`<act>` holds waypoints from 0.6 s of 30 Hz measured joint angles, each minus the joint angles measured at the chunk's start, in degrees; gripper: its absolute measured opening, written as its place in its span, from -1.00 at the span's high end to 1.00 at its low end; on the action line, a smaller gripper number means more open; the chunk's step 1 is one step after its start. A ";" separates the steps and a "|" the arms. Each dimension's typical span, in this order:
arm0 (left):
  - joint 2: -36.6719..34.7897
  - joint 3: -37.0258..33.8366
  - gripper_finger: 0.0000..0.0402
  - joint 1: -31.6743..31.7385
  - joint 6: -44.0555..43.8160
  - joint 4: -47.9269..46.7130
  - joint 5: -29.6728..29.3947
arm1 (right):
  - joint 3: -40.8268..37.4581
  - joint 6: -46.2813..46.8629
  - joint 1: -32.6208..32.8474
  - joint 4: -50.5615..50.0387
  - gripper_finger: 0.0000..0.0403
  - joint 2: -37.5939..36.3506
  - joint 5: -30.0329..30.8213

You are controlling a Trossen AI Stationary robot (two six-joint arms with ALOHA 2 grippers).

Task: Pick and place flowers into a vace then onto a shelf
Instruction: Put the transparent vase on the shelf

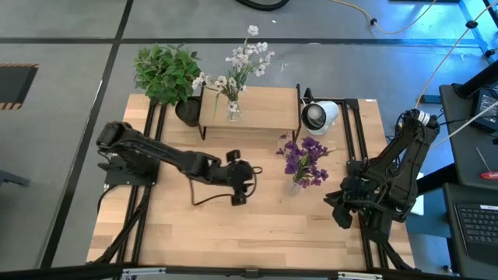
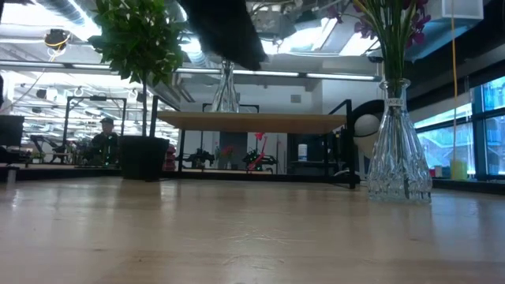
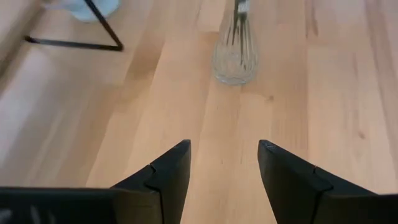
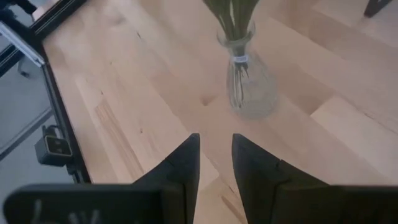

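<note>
Judging by how things lie, the task looks half done: the white-pink flowers [image 1: 243,62] stand in a clear glass vase [image 1: 233,111] on the light wooden shelf with black legs [image 1: 264,109], while the purple flowers [image 1: 305,159] sit in a second glass vase [image 1: 299,183] on the tabletop [image 1: 233,233] — not yet shelved. The left gripper [image 1: 247,180] hovers empty with fingers apart near that vase, and the right gripper [image 4: 216,165] waits at the table's right edge, fingers only slightly parted and holding nothing. The low view alone shows a seated person [image 2: 103,140] in the room behind — the high view alone shows both arms.
</note>
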 joint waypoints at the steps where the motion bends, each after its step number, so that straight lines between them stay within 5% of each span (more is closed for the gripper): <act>1: -0.94 0.00 0.10 -0.97 -0.59 -1.03 -1.40 | -0.02 -0.06 -0.35 0.02 0.52 -0.02 0.02; 8: -7.88 -0.02 0.13 -7.36 -8.87 -17.49 -7.80 | -1.53 -2.97 -3.26 4.04 0.44 0.00 0.20; 18: -18.75 -0.02 0.33 -16.90 -14.78 -26.48 -16.40 | -7.25 -7.08 -8.43 20.20 -0.07 0.00 1.28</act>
